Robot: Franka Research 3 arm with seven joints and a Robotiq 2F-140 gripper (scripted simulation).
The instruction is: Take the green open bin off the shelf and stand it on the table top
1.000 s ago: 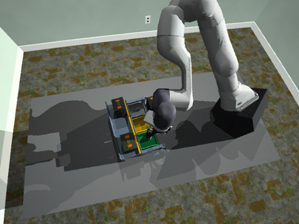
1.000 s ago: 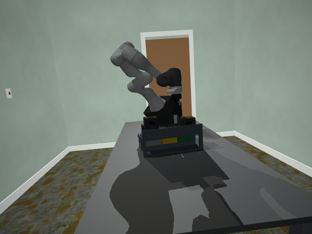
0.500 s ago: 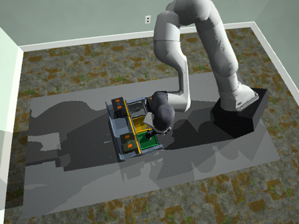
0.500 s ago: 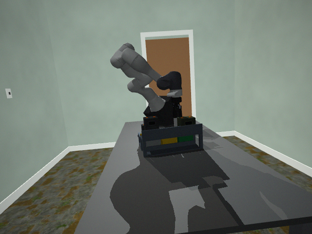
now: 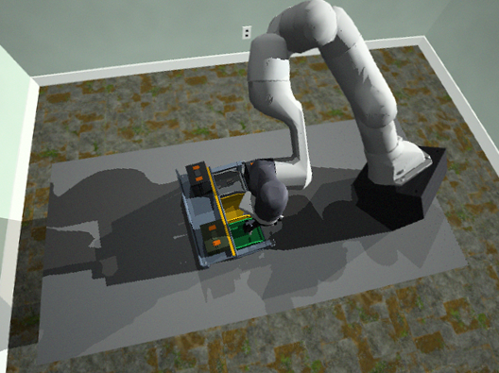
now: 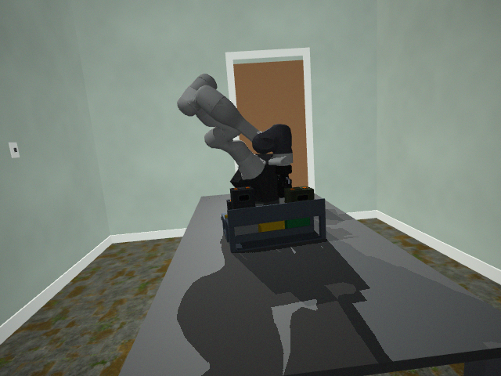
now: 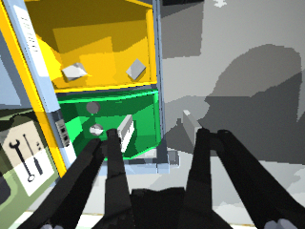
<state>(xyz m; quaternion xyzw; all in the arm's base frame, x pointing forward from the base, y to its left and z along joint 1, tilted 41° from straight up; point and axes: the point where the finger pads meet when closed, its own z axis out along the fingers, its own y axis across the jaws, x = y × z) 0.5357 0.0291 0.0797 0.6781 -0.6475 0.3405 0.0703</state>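
The green bin (image 5: pixel 244 238) (image 6: pixel 298 223) (image 7: pixel 110 112) sits in the shelf (image 5: pixel 188 224) (image 6: pixel 277 214) (image 7: pixel 158 48), at the end of its row, beside the yellow bin (image 5: pixel 231 209) (image 6: pixel 272 225) (image 7: pixel 102 38). Two round grey parts show in the green bin in the wrist view. My gripper (image 5: pixel 261 232) (image 7: pixel 157 119) is partly open and holds nothing. In the wrist view one finger is over the inside of the green bin and the other is out past its front wall. Their height against the rim is hard to tell.
A dark box (image 5: pixel 197 184) and an olive box (image 6: pixel 299 196) (image 7: pixel 10 206) stand on top of the shelf, behind a yellow strip (image 5: pixel 221 209). A greyish bin (image 5: pixel 232 185) is on the yellow bin's other side. The grey table top (image 5: pixel 128 322) (image 6: pixel 404 299) extends around the shelf.
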